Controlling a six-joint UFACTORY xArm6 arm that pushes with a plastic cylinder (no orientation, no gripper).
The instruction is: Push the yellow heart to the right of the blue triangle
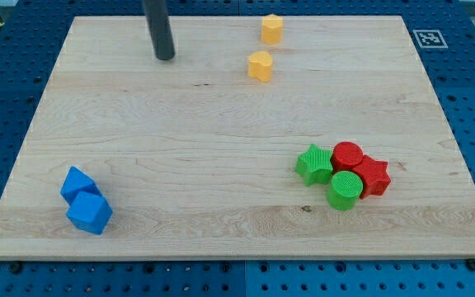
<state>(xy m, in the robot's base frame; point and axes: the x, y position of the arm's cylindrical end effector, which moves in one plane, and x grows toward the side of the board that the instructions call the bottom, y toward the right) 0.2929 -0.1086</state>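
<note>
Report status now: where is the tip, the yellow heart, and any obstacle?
My tip top left, clear of blocks. Yellow heart top centre, untouched. Blue triangle bottom left. No block between them.

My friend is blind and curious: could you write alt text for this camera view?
A dark rod's tip rests near the top of a wooden board, left of two yellow blocks: a heart and a hexagon above it. Two blue blocks touch at bottom left; green and red blocks cluster at right.

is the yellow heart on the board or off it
On the board: the yellow heart lies on the wooden board near the view's top, apart from my tip.
</note>
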